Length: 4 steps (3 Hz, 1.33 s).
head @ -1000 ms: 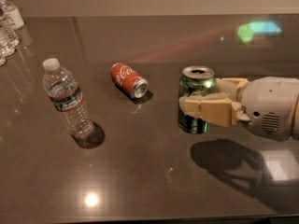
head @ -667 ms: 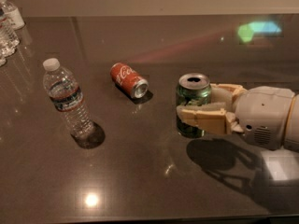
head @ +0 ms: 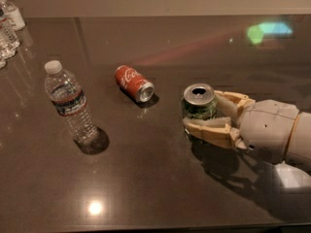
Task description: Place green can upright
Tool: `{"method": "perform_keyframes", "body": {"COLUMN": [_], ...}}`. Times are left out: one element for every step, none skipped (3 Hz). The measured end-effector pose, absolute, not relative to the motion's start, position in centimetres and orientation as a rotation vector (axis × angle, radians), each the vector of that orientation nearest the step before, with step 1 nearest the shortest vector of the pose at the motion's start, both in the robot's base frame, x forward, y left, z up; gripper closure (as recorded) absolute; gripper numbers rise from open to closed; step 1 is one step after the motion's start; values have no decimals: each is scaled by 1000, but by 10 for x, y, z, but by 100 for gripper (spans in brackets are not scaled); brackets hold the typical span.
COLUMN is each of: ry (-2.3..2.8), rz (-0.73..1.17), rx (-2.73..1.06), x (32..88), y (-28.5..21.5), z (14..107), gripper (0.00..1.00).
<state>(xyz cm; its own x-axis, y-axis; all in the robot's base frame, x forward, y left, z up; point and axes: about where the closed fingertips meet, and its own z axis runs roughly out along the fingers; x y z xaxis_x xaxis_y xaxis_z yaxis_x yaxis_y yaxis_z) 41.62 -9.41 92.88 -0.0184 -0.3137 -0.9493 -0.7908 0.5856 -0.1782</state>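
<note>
The green can [head: 198,108] stands upright right of centre on the dark tabletop [head: 146,188], its silver top with the open mouth facing up and a green-and-white label below. The hand [head: 203,111], reaching in from the right edge, has its two tan fingers [head: 210,129] opening around the can, one on each side, letting it go. A red can [head: 134,83] lies on its side just upper left of it, and a water bottle [head: 68,101] stands farther left.

Dim, warm — we see a glare spot [head: 95,208] on the table [head: 160,188]; the gripper [head: 201,110] at right casts a dark shadow [head: 228,171].
</note>
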Motion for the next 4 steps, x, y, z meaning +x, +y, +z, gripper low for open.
{"method": "perform_keyframes", "body": {"ry": [1564, 1546, 1544, 1542], "rz": [509, 562, 607, 622], "rx": [-930, -882, -843, -830], "x": [421, 426, 431, 433], "y": [-93, -94, -93, -93], "z": [924, 920, 913, 911], "gripper": [61, 38, 8, 0]}}
